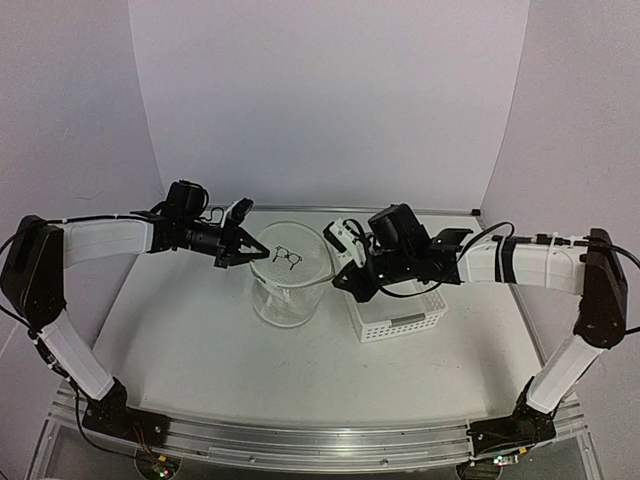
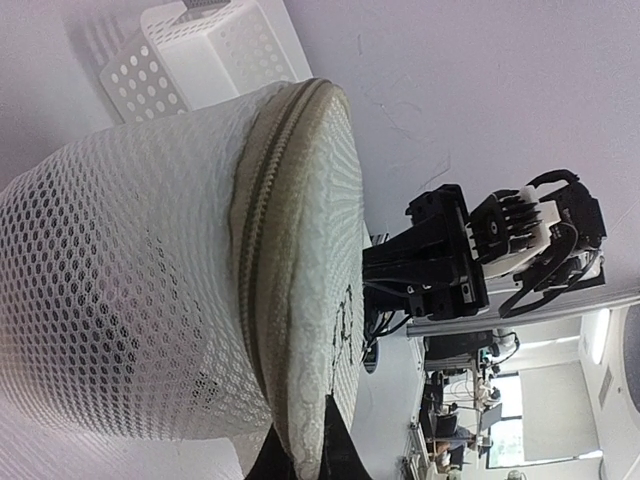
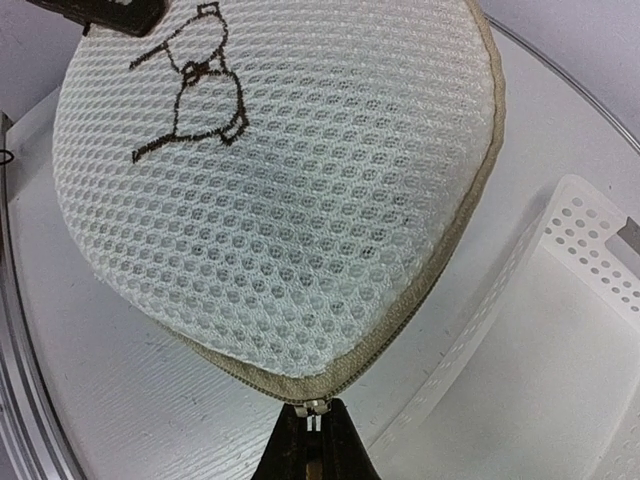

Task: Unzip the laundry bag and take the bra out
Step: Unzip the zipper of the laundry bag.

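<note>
Pinching the zip pull (image 3: 312, 408) in my right gripper (image 3: 311, 434), left gripper (image 2: 303, 452) nipping the bag (image 1: 285, 295) rim; tugging hard may slip the pull or crumple the bag

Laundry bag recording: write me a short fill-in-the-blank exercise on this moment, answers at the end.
1. The laundry bag stands ____, its lid on top.
2. The right gripper is shut on the small metal ____ of the zipper.
3. The left gripper pinches the lid's rim on the side ____ the right gripper.
4. The white basket stands beside the bag on the ____ gripper's side.
Missing words: upright; pull; opposite; right.
</note>
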